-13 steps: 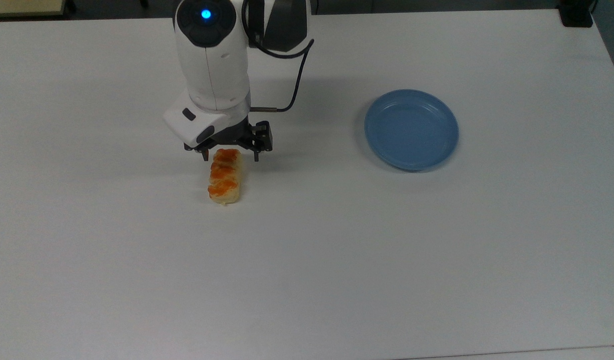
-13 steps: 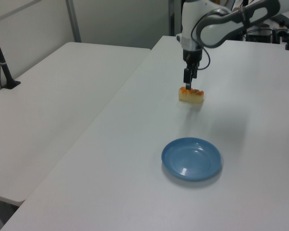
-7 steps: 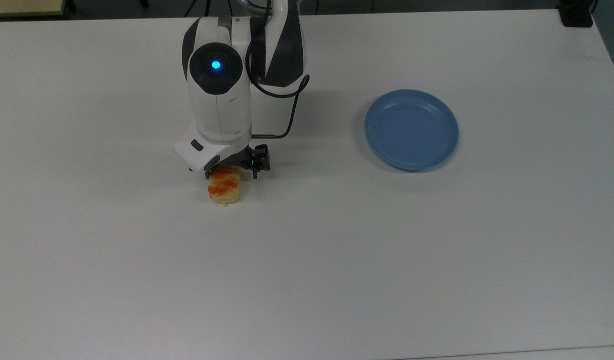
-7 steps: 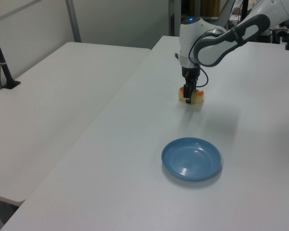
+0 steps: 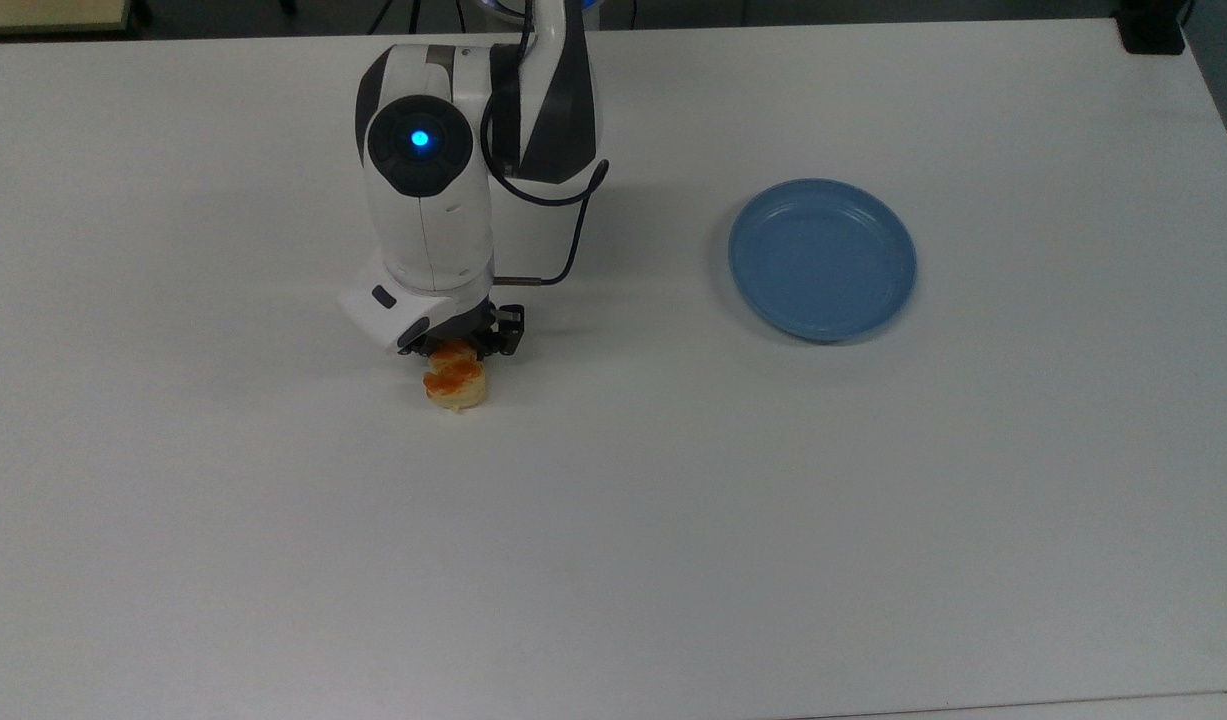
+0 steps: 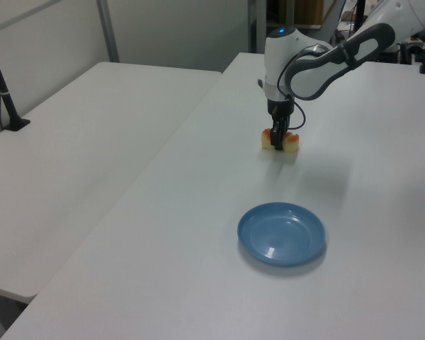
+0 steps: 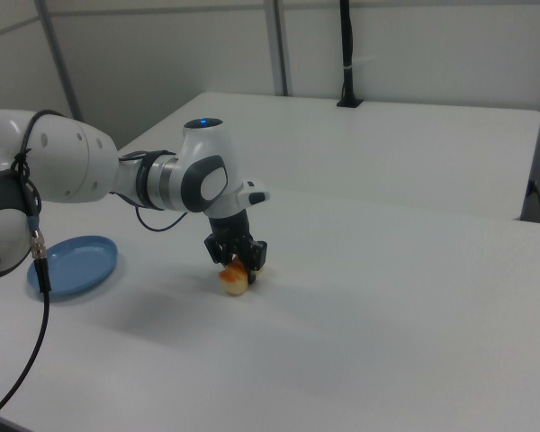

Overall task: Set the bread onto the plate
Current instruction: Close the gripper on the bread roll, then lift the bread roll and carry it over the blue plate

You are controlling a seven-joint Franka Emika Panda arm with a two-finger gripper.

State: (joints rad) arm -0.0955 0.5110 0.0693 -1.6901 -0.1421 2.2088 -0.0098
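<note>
The bread (image 5: 458, 387), a small pale loaf with orange-brown bumps, lies on the white table (image 5: 673, 520) left of centre in the top view. My gripper (image 5: 459, 352) is down over the loaf's far half, its fingers pressed against both long sides, shut on the bread. In the left view the gripper (image 6: 278, 142) hides the middle of the bread (image 6: 290, 144). In the right view the gripper (image 7: 239, 261) stands over the bread (image 7: 235, 280), which rests on the table. The round blue plate (image 5: 823, 258) sits bare to the top view's right, also the plate (image 6: 281, 234) and the plate (image 7: 72, 263).
A second white table (image 6: 78, 142) adjoins on the left view's left. A black post base (image 5: 1153, 30) stands at the top view's far right corner. The arm's cable (image 5: 563, 230) hangs behind the wrist.
The gripper came down from just above the bread's far end to table level. Its fingers drew in against the loaf, which shifted slightly to the top view's right.
</note>
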